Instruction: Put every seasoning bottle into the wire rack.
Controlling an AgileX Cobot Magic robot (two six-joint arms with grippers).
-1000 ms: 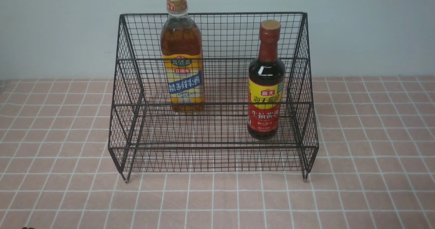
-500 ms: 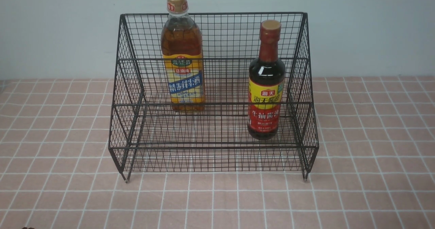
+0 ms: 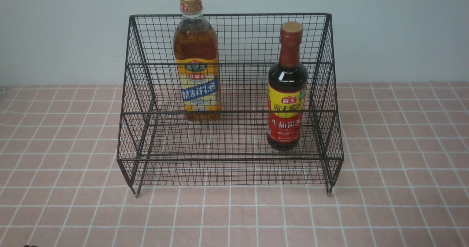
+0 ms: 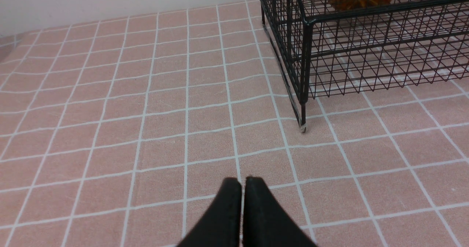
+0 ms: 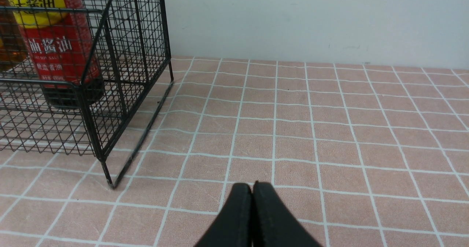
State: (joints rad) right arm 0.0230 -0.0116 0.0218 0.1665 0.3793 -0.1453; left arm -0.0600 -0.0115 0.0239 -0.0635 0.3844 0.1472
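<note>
Beyond the left pincer (image 4: 243, 183) and right pincer (image 5: 256, 186), both closed on nothing, the rack (image 3: 229, 112) stands on the desk (image 3: 234, 217). The amber bottle (image 3: 196, 45) and soy sauce (image 3: 287, 78) are inside; the task looks complete, nothing apparently left.

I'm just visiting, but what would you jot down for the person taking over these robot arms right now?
Left gripper: shut, nothing in it, over bare cloth in front of the rack.
Right gripper: shut and holding nothing too.
Amber bottle with the gold cap: upright in the wire rack, toward the robot's left, on the back step.
Dark soy-sauce bottle: upright in the rack, toward the robot's right, further forward.
Done: both bottles are in the rack.
Left: nothing more to place that I can see.
</note>
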